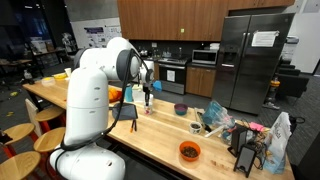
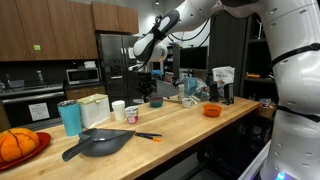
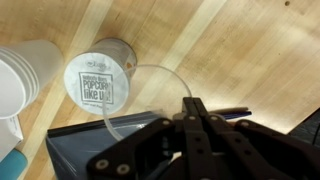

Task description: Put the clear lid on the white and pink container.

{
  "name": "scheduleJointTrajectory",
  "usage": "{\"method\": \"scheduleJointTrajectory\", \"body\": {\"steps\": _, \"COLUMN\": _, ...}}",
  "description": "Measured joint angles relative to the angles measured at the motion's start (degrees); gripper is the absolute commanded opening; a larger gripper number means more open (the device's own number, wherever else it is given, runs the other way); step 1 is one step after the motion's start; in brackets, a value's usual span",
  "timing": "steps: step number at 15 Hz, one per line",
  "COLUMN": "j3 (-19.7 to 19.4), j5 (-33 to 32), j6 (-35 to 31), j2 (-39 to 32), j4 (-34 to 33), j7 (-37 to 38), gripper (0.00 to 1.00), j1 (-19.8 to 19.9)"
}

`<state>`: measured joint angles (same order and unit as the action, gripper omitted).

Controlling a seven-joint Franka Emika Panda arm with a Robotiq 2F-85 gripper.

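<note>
In the wrist view my gripper (image 3: 192,108) is shut on the rim of the clear lid (image 3: 140,95), a round see-through disc held above the wooden counter. The white and pink container (image 3: 100,85), a small tub with a printed white top, stands just left of the lid and partly under its edge. In an exterior view the container (image 2: 131,114) sits on the counter and my gripper (image 2: 143,72) hangs above it. In an exterior view my gripper (image 1: 148,92) is above the counter behind the arm.
A stack of white cups (image 2: 118,109) and a teal cup (image 2: 69,117) stand beside the container. A dark pan (image 2: 98,143) and a pen (image 2: 148,135) lie in front. The purple bowl (image 2: 156,101), orange bowl (image 2: 211,110) and bags (image 1: 278,137) are farther along.
</note>
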<state>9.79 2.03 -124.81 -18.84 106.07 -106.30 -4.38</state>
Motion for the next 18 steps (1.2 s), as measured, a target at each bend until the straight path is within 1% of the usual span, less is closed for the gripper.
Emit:
{"method": "scheduleJointTrajectory", "body": {"steps": 9, "j3": 0.2, "j5": -0.1, "j6": 0.0, "j2": -1.5, "j4": -0.5, "j7": 0.0, "gripper": 0.00, "j1": -0.1}}
{"method": "scheduleJointTrajectory", "body": {"steps": 18, "j3": 0.1, "j5": -4.9, "j6": 0.5, "j2": -5.1, "j4": -4.1, "j7": 0.5, "gripper": 0.00, "j1": -0.2}}
